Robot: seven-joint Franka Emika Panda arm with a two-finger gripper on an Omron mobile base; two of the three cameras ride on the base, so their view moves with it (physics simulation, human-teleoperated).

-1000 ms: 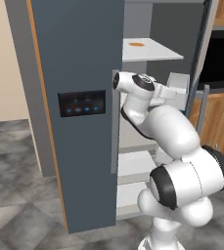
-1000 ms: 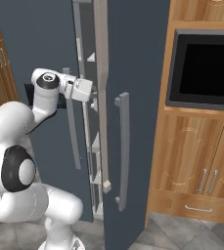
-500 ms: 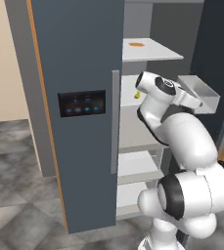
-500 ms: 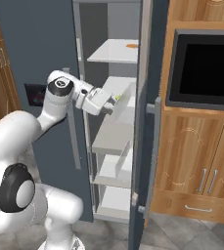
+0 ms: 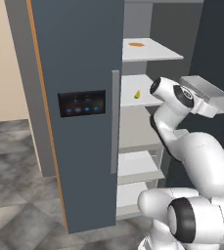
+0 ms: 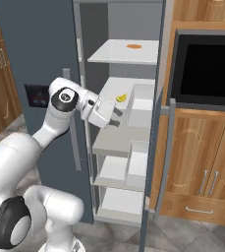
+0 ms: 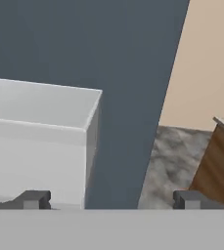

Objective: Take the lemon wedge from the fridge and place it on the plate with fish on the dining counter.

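The fridge (image 5: pixel 79 63) stands with its left door shut and its right door swung open, so the white shelves show. The lemon wedge (image 5: pixel 137 94) (image 6: pixel 121 98), a tiny yellow piece, lies on the second shelf (image 6: pixel 133 88) near its front. My gripper (image 6: pixel 118 117) (image 7: pixel 109 199) hangs at shelf height, just in front of and slightly below the wedge, turned toward the open door. It is open: the two fingertips (image 7: pixel 33 199) stand far apart with nothing between them. The hand view faces a white door bin (image 7: pixel 35 136).
A flat orange patch (image 5: pixel 136 44) lies on the top shelf. White bins (image 6: pixel 141 106) line the inside of the open door (image 6: pixel 155 162). Right of the fridge are a black wall oven (image 6: pixel 207 66) and wooden cabinets (image 6: pixel 207 172). Grey stone floor (image 5: pixel 15 185) spreads below.
The right fridge door has swung from about half open to wide open, and my arm has swung right along with it. The shelves and the lemon wedge have come into sight.
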